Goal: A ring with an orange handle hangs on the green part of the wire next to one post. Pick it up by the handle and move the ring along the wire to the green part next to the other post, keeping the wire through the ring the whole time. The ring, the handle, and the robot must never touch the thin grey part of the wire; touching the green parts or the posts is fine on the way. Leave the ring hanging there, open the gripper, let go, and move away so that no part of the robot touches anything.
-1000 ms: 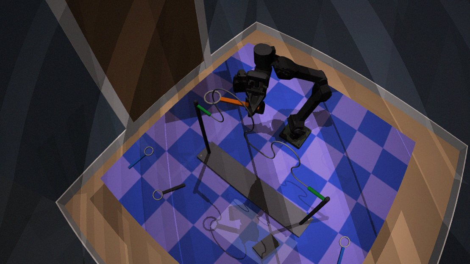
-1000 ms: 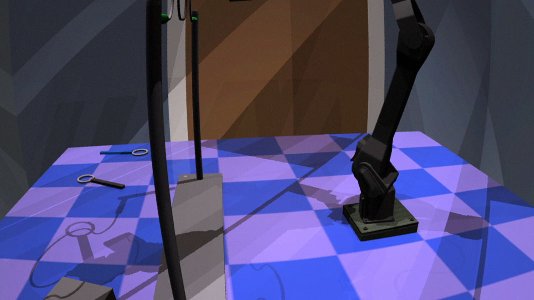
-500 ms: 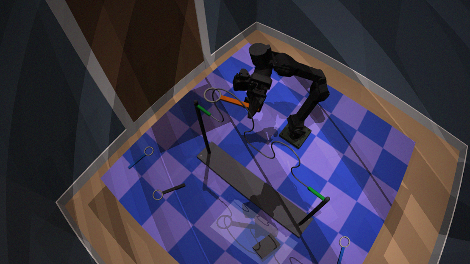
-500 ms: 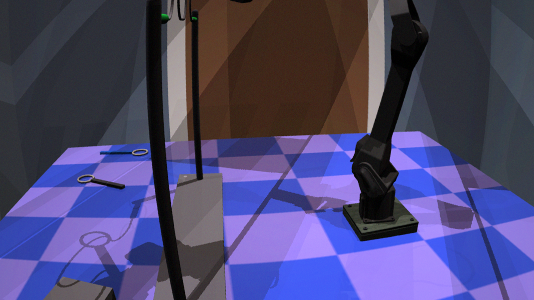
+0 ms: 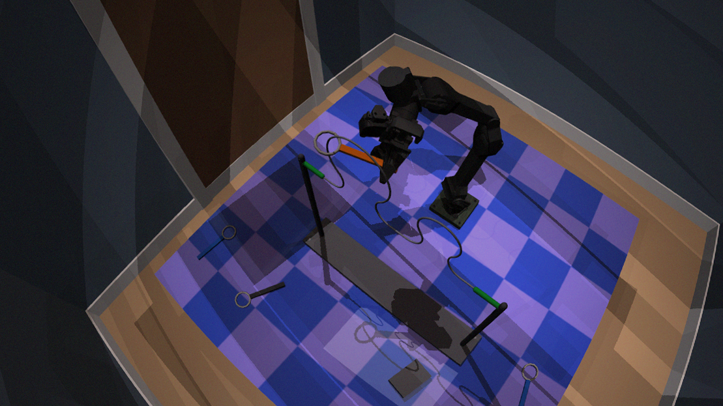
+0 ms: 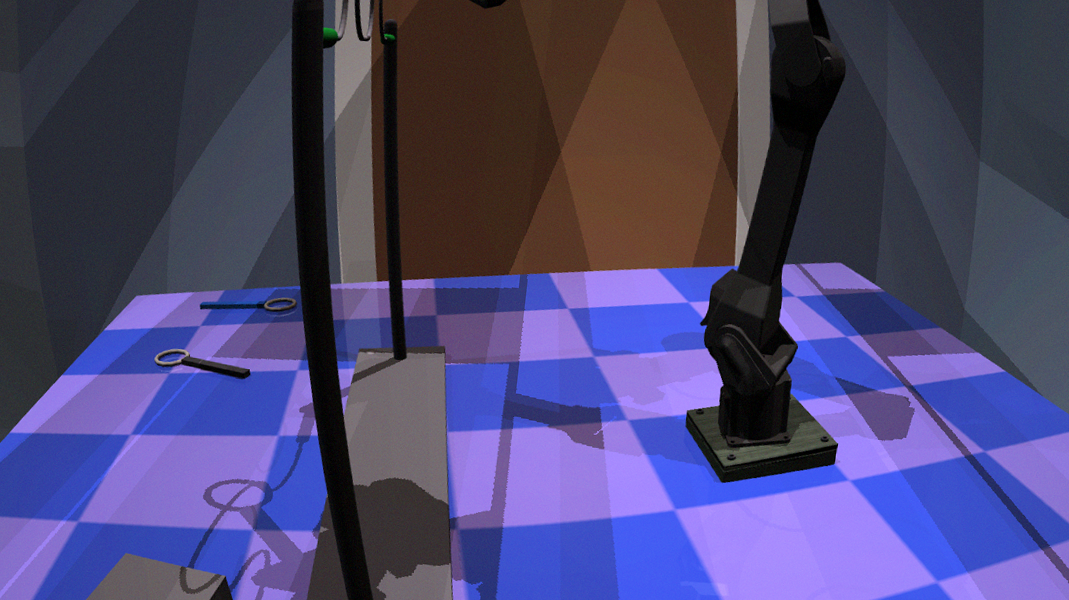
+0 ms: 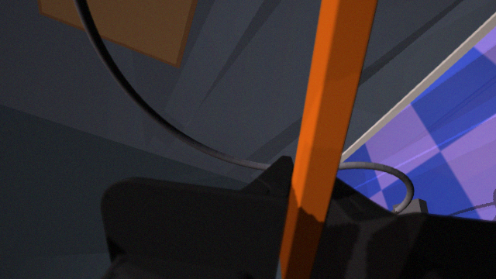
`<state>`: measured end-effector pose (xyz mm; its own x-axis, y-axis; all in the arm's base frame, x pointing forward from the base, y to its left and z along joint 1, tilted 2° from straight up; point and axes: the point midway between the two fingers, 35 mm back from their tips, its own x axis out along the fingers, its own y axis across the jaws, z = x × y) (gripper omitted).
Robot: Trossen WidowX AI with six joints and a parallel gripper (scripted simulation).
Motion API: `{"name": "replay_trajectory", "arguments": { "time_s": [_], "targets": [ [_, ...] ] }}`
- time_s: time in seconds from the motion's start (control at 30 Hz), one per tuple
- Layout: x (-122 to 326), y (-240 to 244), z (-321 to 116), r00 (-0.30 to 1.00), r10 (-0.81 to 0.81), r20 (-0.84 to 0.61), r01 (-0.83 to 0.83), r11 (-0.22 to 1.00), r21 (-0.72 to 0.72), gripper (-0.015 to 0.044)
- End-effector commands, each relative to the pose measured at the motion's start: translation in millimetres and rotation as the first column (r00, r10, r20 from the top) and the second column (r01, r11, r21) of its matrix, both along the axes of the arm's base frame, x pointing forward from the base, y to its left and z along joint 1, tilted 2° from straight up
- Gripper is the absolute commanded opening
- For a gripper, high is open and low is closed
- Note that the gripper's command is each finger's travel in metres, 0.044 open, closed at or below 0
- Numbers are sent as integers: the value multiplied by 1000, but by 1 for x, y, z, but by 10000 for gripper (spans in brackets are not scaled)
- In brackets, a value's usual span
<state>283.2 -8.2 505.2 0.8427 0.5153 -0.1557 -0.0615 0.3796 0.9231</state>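
Note:
The grey ring [image 5: 327, 142] with the orange handle [image 5: 358, 154] [image 7: 329, 97] is held high, around the wavy grey wire [image 5: 408, 234] [image 7: 155, 112] at its first loop past the left green part [image 5: 314, 169]. My gripper [image 5: 383, 164] [image 7: 294, 167] is shut on the handle's far end. The left post [image 5: 311, 197] [image 6: 393, 191] and the right post [image 5: 482, 325] [image 6: 303, 226] stand on the grey base plate [image 5: 358, 265] [image 6: 402, 427]. The right green part [image 5: 486, 296] is far from the ring. In the exterior view the gripper is cut off at the top edge.
Spare rings lie on the checkered floor: blue-handled ones [image 5: 524, 391] [image 5: 212, 244] [image 6: 245, 304] and a dark-handled one [image 5: 262, 294] [image 6: 202, 363]. Small grey blocks [image 5: 410, 380] [image 6: 158, 590] lie in front. The arm's base [image 5: 451, 206] [image 6: 761, 437] stands behind the wire. Dark grey walls ring the floor.

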Motion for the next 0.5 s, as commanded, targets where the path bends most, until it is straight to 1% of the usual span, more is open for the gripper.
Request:
{"name": "replay_trajectory", "arguments": {
  "time_s": [0.0,0.47],
  "targets": [
    [0,0,0,1000,-4,12,5,998,-59,-150],
    [0,-3,-5,999,-16,31,22,975,-221,-150]
  ]
}}
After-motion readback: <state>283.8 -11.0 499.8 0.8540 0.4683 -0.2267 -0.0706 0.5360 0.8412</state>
